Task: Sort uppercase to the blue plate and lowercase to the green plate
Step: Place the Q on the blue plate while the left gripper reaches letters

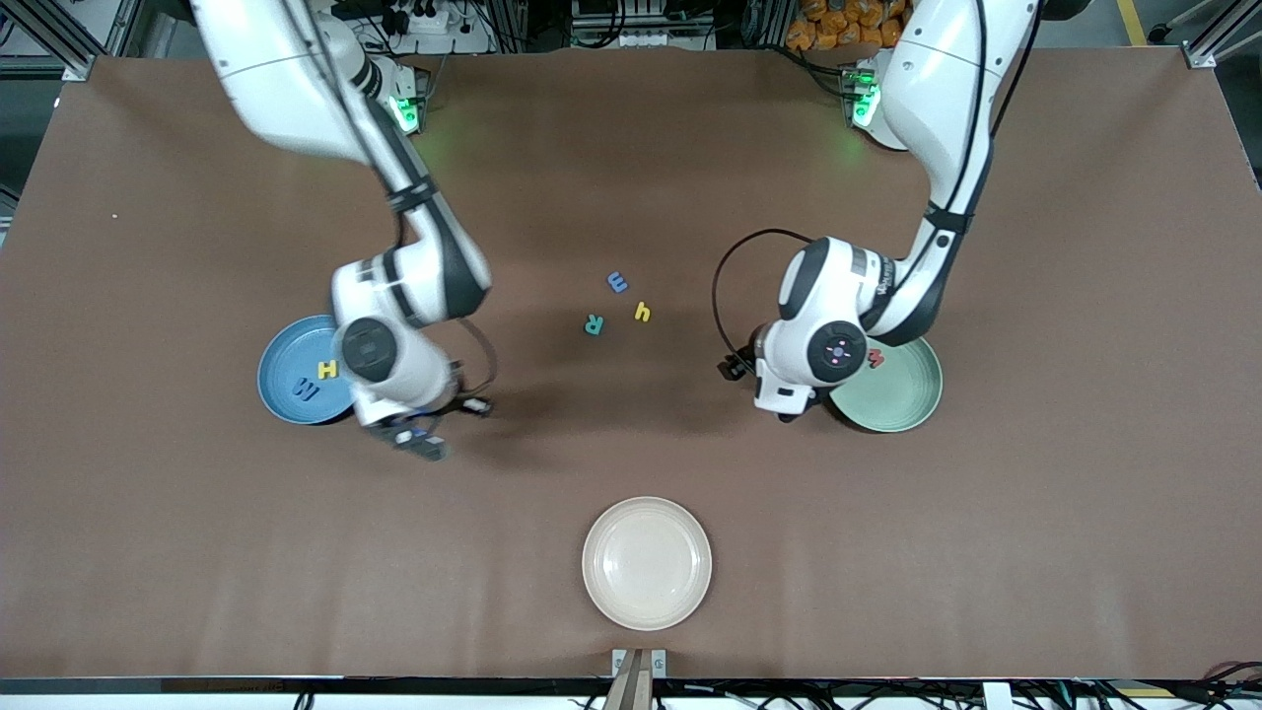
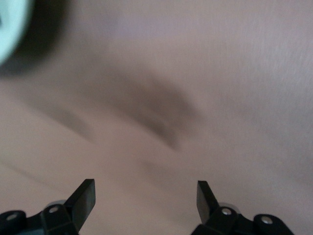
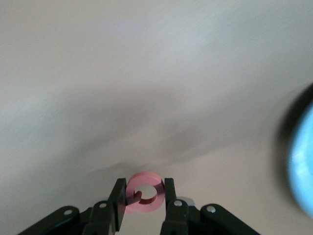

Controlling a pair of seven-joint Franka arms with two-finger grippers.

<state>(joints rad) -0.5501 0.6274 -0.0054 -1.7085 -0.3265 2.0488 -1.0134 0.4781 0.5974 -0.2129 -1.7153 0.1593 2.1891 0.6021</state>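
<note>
Now the right gripper [image 3: 142, 196] pinches a red Q [image 3: 144, 192] between its jaws, up in the air over bare table just beside the blue plate [image 1: 286, 394]. On that plate lie a yellow H [image 1: 327, 370] and a blue W [image 1: 307, 389]. Over at the left arm's end, the left gripper [image 2: 145, 195] hangs with jaws spread wide and nothing between them, just beside the green plate [image 1: 902, 394], which carries a red w [image 1: 876, 359]. Between the two arms, well apart from both sets of jaws, a blue E-shaped letter [image 1: 617, 282], a yellow h [image 1: 642, 313] and a teal R [image 1: 593, 323] lie on the table [image 1: 631, 148]. A cream plate [image 1: 647, 562] sits nearest the camera.
</note>
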